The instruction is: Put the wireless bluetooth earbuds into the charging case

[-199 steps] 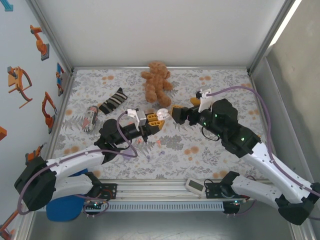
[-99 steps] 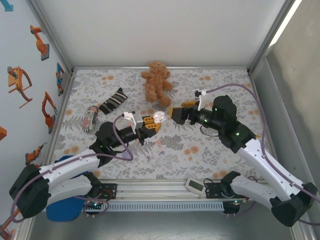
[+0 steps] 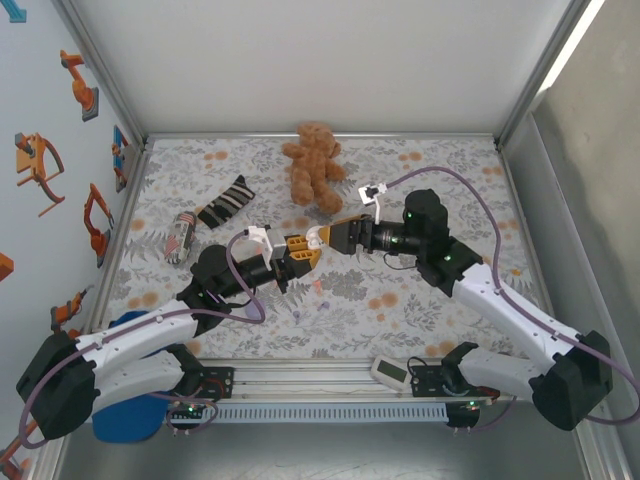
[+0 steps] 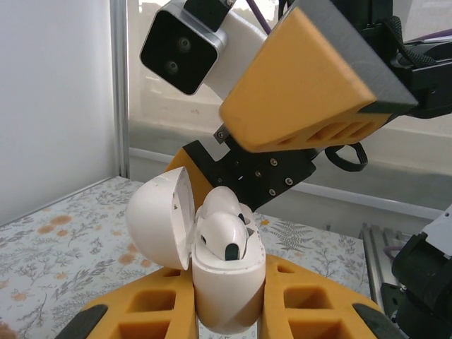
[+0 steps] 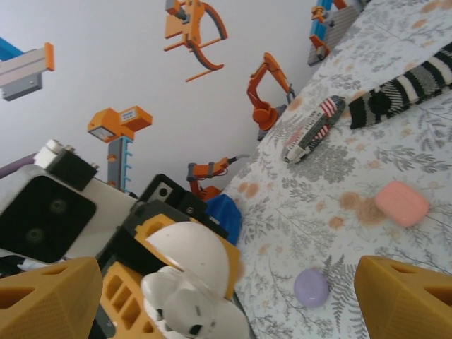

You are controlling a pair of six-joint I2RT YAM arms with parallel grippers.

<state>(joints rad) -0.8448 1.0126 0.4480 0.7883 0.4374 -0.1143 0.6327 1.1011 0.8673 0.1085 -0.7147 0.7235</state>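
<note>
**A:** Where's the charging case [image 4: 227, 289]?

**B:** Up off the floral mat [image 3: 380, 320], over the middle of the table. The left gripper [image 3: 305, 247] has it pinched by the lower body, jaws pressed tight against both sides. It stands upright with its lid [image 4: 161, 220] hinged open to one side.

**A:** And what's in it?

**B:** Two white earbuds [image 4: 222, 236] sit inside, their rounded tops standing above the rim (the nearer one shows a small dark spot). Two other things lie loose on the mat: a salmon-pink block [image 5: 401, 203] and a round lilac piece [image 5: 311, 287]. They are near each other but not touching.

**A:** The right gripper [image 3: 332, 236]?

**B:** Nearly tip to tip with the left one, right at the case. Its jaws are spread wide and hold nothing. From the left wrist, one orange finger [image 4: 304, 92] hangs just above the open case, clear of it in that view.

**A:** Anything else on the mat?

**B:** A teddy bear [image 3: 315, 165] towards the far edge and a striped sock [image 3: 227, 203] to its left. There's also a small striped roll [image 3: 181, 238] just beside the sock, though I can't make out what it is.
</note>
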